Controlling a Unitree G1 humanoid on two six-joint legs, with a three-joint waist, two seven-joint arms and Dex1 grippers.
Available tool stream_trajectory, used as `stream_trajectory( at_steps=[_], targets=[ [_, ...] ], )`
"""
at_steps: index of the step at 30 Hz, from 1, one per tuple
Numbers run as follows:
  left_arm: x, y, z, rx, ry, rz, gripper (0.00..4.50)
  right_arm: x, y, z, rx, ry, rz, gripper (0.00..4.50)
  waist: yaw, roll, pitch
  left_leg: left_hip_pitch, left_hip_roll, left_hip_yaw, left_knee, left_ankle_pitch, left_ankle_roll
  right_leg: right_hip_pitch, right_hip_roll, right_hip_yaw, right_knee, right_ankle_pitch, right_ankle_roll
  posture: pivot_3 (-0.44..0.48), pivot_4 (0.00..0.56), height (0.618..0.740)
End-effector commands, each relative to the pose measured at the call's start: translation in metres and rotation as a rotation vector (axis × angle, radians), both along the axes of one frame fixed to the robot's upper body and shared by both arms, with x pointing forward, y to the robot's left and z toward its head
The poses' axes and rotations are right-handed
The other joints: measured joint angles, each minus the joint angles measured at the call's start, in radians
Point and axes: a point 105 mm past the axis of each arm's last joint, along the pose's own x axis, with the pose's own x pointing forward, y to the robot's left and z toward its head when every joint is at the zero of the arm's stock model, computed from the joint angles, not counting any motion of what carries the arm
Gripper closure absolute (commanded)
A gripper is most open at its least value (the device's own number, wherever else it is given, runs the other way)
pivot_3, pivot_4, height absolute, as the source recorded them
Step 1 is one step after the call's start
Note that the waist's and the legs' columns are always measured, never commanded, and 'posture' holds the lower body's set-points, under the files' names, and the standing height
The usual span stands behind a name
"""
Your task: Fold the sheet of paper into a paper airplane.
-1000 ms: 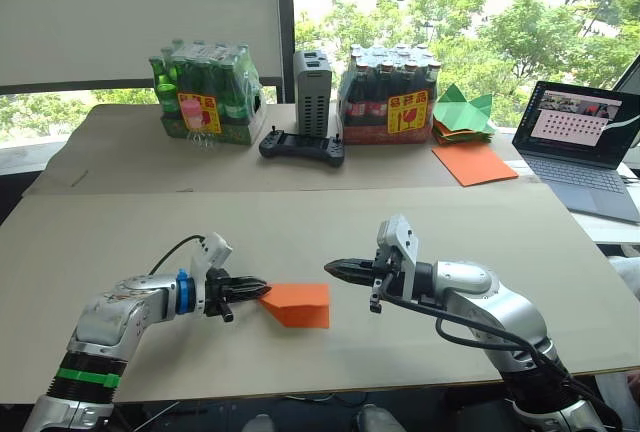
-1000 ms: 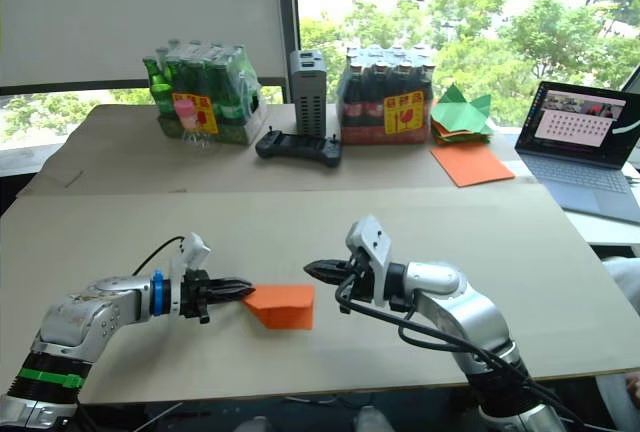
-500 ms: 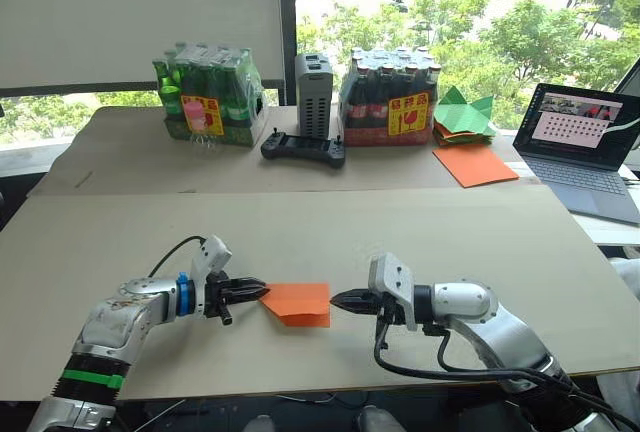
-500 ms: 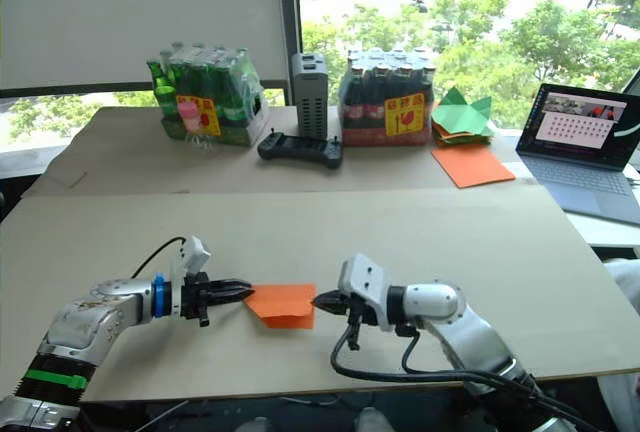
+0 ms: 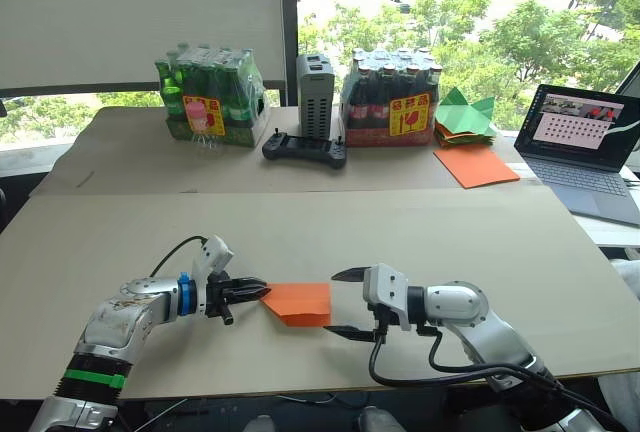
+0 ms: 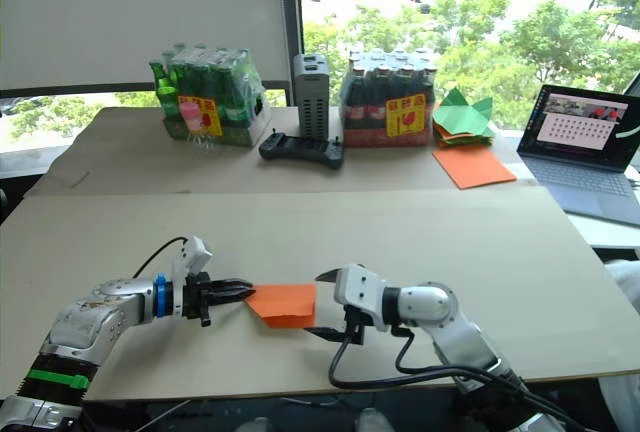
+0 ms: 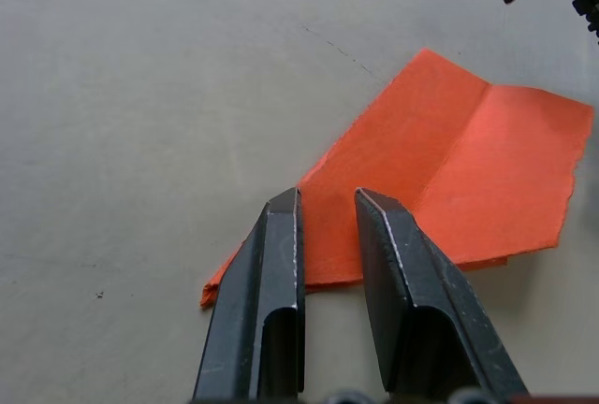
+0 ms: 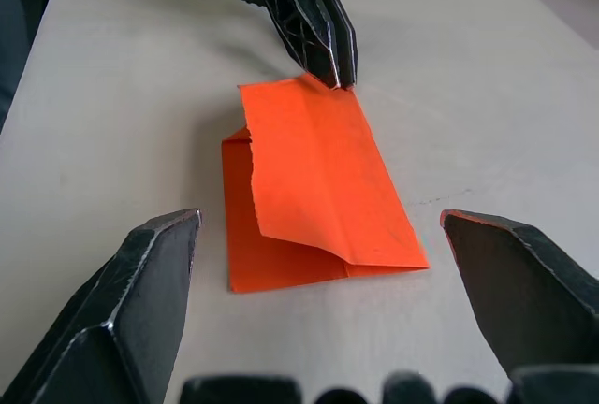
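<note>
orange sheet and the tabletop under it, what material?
Sheet of paper: thin matte orange paper, judging by its crisp creases, layered flaps and one ragged torn-looking edge. Tabletop: looks like beige matte board, maybe cardboard or laminate; flat, glare-free, faint scuffs. Can't tell which.

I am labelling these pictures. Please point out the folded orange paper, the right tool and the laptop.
paper [image 5: 300, 303], left eye view, on the middle of its top flap.
right tool [image 5: 343, 304], left eye view, midway between its two spread fingertips.
laptop [image 5: 584, 126], left eye view, on its lit screen.
</note>
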Motion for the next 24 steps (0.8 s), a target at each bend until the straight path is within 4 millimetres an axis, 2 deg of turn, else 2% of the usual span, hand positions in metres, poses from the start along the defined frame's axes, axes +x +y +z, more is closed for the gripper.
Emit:
stream_trajectory(
  at_steps=[1,18,22,24],
  targets=[
    [-0.0020,0.0082,-0.0166,0.057,0.053,0.044,3.55,0.0028,0.0068,0.0121,0.034,-0.089,0.010,0.07,0.000,0.000,0.000,0.000,0.000,0.000,0.000,0.000,0.000,0.000,0.000,0.000,0.000,0.000,0.000,0.000,0.150,0.740],
    [-0.0022,0.0095,-0.0158,0.059,0.056,0.051,3.55,0.0037,0.0104,0.0043,-0.013,-0.257,0.056,0.07,0.000,0.000,0.000,0.000,0.000,0.000,0.000,0.000,0.000,0.000,0.000,0.000,0.000,0.000,0.000,0.000,0.150,0.740],
    [-0.0029,0.0095,-0.0162,0.060,0.057,0.051,3.55,0.0052,0.0115,0.0065,0.006,-0.273,0.051,1.15,0.000,0.000,0.000,0.000,0.000,0.000,0.000,0.000,0.000,0.000,0.000,0.000,0.000,0.000,0.000,0.000,0.150,0.740],
    [-0.0029,0.0098,-0.0163,0.060,0.057,0.052,3.55,0.0050,0.0116,0.0061,0.005,-0.272,0.054,1.90,0.000,0.000,0.000,0.000,0.000,0.000,0.000,0.000,0.000,0.000,0.000,0.000,0.000,0.000,0.000,0.000,0.150,0.740]
  ],
)
